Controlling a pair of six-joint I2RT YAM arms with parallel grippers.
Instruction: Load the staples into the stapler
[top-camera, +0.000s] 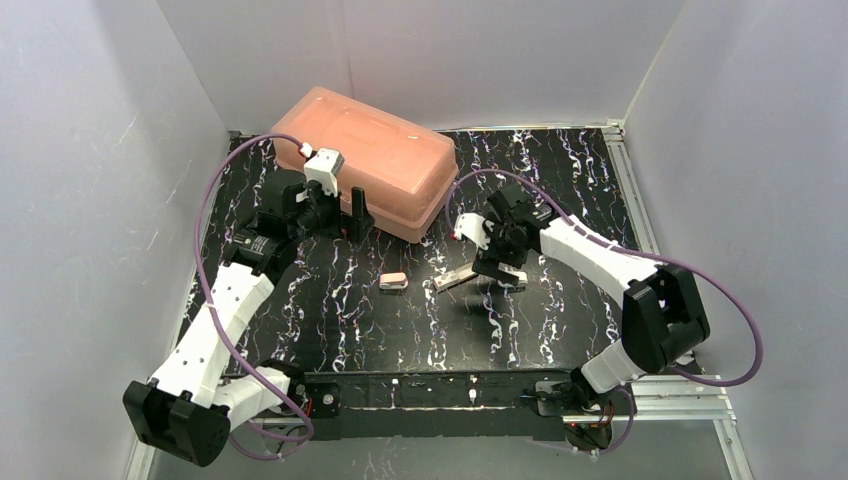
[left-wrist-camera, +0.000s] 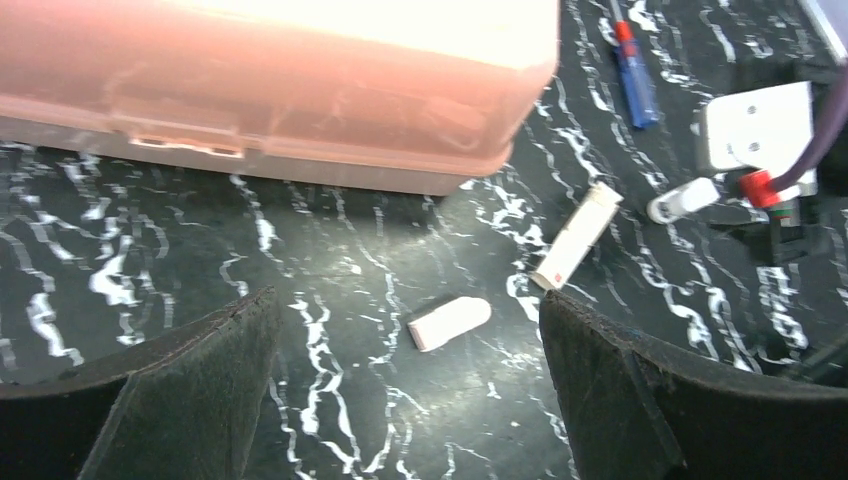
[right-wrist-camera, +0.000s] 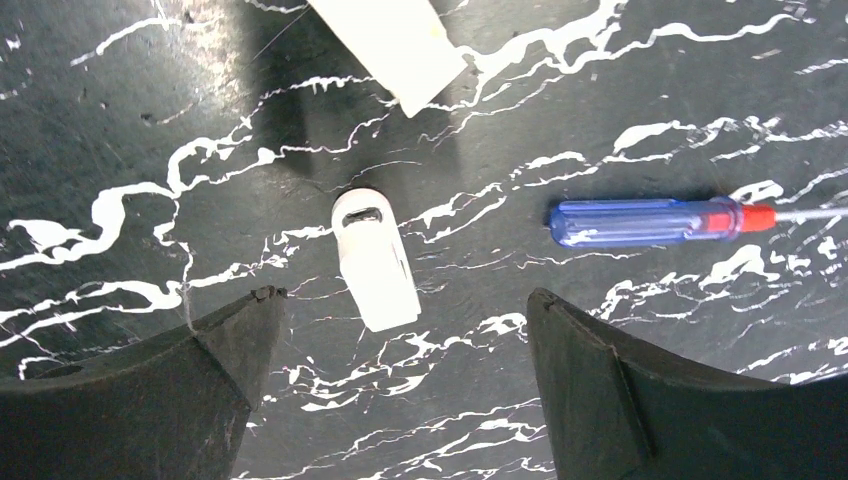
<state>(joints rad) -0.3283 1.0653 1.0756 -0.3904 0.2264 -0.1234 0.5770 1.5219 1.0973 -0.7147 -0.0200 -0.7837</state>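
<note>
A small white stapler (right-wrist-camera: 375, 258) with a slot at its far end lies flat on the black marbled table, between and just ahead of my right gripper's open fingertips (right-wrist-camera: 402, 296). In the top view my right gripper (top-camera: 503, 266) hovers over it. A long flat white staple box (top-camera: 453, 277) lies just left of it and shows in the left wrist view (left-wrist-camera: 577, 236). A small pale pink-white piece (top-camera: 393, 281) lies alone at mid table, ahead of my left gripper (left-wrist-camera: 405, 300). My left gripper (top-camera: 352, 218) is open and empty beside the pink case.
A large pink plastic case (top-camera: 365, 158) stands at the back left, close to my left gripper. A blue screwdriver (right-wrist-camera: 645, 222) with a red collar lies behind the stapler. White walls enclose the table (top-camera: 560, 330).
</note>
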